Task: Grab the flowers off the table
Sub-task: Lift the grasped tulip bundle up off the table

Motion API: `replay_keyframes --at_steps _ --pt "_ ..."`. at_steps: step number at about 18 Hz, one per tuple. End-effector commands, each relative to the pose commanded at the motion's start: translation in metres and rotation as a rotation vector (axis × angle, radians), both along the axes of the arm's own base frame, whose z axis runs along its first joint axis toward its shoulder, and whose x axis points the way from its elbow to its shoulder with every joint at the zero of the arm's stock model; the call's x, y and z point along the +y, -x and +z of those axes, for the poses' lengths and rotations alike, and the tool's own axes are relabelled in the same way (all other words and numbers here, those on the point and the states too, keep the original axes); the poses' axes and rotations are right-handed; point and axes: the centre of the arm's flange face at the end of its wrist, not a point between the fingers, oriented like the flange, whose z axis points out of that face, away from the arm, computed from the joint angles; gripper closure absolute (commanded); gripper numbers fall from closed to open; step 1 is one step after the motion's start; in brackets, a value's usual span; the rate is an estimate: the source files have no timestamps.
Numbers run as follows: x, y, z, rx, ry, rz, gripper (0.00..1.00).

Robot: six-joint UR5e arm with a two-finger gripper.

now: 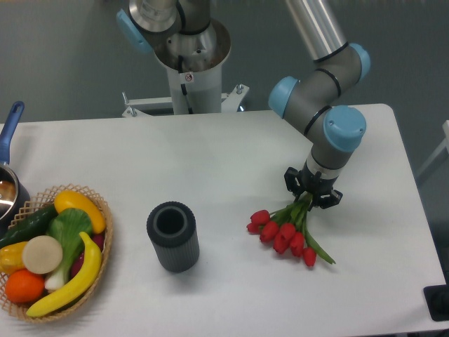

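The flowers (284, 232), a bunch of red tulip buds on green stems, lie on the white table (224, 154) at the right of centre, buds pointing to the lower left. My gripper (311, 195) is directly over the upper end of the stems, with its black fingers down around them. The stems run up between the fingers. The fingers look closed on the stems, but the arm hides the contact. The buds rest on or just above the tabletop.
A dark grey ribbed cylinder vase (172, 236) stands upright left of the flowers. A wicker basket (105, 246) of fruit and vegetables sits at the front left edge. A pot with a blue handle (10, 126) is at the far left. The robot base (189, 63) stands behind the table.
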Motion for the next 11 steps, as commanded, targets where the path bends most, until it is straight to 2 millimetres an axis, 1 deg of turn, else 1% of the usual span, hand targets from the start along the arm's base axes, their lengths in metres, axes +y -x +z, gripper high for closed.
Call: replay_keyframes --at_steps 2,4,5,7,9,11 --pt "0.001 0.003 0.006 0.009 -0.004 0.024 0.76" --pt "0.001 0.004 0.015 0.023 -0.013 0.027 0.81" --pt "0.002 0.004 0.015 0.023 -0.013 0.026 0.82" --pt "0.001 0.004 0.019 0.028 -0.017 0.026 0.82" --pt "0.000 0.005 0.032 0.047 -0.032 0.027 0.82" --pt "0.005 0.008 0.053 0.070 -0.079 0.026 0.82"
